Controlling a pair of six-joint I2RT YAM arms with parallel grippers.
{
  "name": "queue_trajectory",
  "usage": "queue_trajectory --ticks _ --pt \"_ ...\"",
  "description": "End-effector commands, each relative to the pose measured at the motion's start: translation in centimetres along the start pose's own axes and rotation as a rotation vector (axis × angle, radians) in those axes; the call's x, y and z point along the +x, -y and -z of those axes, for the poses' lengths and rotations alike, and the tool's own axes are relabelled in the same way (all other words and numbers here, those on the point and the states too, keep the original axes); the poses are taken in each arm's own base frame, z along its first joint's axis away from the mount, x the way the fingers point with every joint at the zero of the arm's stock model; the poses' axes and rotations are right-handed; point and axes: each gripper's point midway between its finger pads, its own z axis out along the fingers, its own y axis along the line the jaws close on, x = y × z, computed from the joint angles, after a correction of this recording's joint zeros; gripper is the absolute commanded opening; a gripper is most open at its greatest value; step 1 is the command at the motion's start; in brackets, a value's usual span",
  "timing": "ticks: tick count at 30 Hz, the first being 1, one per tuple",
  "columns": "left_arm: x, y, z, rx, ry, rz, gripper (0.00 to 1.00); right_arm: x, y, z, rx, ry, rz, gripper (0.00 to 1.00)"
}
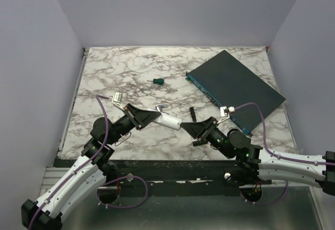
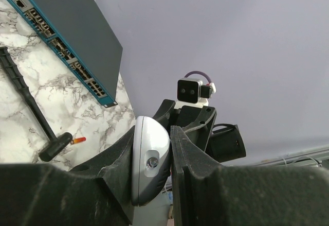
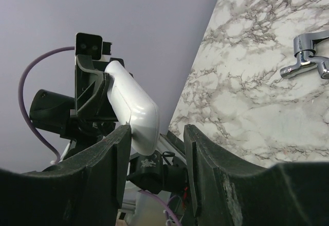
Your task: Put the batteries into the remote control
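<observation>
My left gripper (image 1: 149, 117) is shut on one end of the white remote control (image 1: 170, 121) and holds it level above the table, pointing right. In the left wrist view the remote (image 2: 150, 159) is clamped between the fingers of the left gripper (image 2: 169, 136). My right gripper (image 1: 191, 128) is open and faces the remote's free end. In the right wrist view that end of the remote (image 3: 133, 105) lies just by the left finger of the right gripper (image 3: 157, 136). One orange-red battery (image 2: 78, 140) lies on the table beside a black tool.
A large dark teal box (image 1: 235, 87) lies at the back right. A green-handled screwdriver (image 1: 157, 81) lies mid-table. A silver bent metal piece (image 3: 308, 56) lies behind the remote. A long black tool (image 2: 28, 100) lies under my right gripper.
</observation>
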Motion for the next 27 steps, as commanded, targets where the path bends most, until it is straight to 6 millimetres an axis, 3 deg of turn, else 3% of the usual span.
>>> queue_trajectory --ticks 1,27 --pt "0.03 1.21 0.17 0.060 -0.008 0.001 0.00 -0.34 0.97 -0.13 0.038 0.031 -0.008 0.52" --pt "0.19 1.09 0.25 0.065 -0.013 0.007 0.00 0.33 1.38 -0.71 0.053 0.016 0.000 0.52"
